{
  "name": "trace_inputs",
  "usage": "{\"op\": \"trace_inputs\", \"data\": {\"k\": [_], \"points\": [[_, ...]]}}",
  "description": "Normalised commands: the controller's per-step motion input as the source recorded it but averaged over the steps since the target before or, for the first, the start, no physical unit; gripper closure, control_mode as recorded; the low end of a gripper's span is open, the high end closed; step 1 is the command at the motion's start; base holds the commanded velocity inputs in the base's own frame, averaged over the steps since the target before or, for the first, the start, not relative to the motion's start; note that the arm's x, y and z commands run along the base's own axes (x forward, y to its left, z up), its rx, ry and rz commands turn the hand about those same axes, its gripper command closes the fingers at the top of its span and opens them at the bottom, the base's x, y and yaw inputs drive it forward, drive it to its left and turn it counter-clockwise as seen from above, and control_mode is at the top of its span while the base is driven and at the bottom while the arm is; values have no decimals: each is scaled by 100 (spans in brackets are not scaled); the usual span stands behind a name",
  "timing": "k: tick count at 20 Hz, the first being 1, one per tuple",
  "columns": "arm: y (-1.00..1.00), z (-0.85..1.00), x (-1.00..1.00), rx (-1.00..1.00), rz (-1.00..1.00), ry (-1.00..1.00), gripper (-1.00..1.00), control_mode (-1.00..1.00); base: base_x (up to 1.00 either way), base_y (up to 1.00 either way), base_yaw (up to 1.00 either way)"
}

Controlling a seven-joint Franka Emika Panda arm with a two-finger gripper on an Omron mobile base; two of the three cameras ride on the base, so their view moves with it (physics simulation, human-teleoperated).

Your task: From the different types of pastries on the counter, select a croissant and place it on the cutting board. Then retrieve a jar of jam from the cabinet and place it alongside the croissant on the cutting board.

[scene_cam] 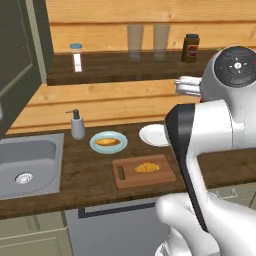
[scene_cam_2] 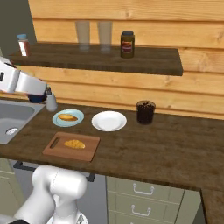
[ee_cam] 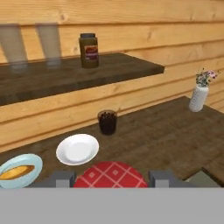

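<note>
While the golden crescent croissant (scene_cam: 147, 167) lies on the reddish-brown wooden cutting board (scene_cam: 161, 178) on the dark wood desk (scene_cam: 90, 170), the hand (ee_cam: 111, 176) is closed around the red-lidded jam jar (ee_cam: 110, 174), above the desk, white plate (ee_cam: 78, 148) just beyond.

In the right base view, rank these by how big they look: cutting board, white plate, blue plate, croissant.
1. Cutting board, clearly largest.
2. White plate.
3. Blue plate, slightly smaller than the white one, at about the same distance.
4. Croissant, smallest, lying on the board.
</note>
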Motion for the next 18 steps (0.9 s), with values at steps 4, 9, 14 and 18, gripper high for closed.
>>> {"op": "trace_inputs", "data": {"k": [4,9,14,18], "points": [[8,-48,-45,0,0,-5,100,-100,0,0,0],[-34,-11,0,0,33,-8,100,-100,0,0,0],[-36,-47,0,1,70,-8,100,-100,0,0,0],[-6,-21,0,0,28,-2,100,-100,0,0,0]]}}
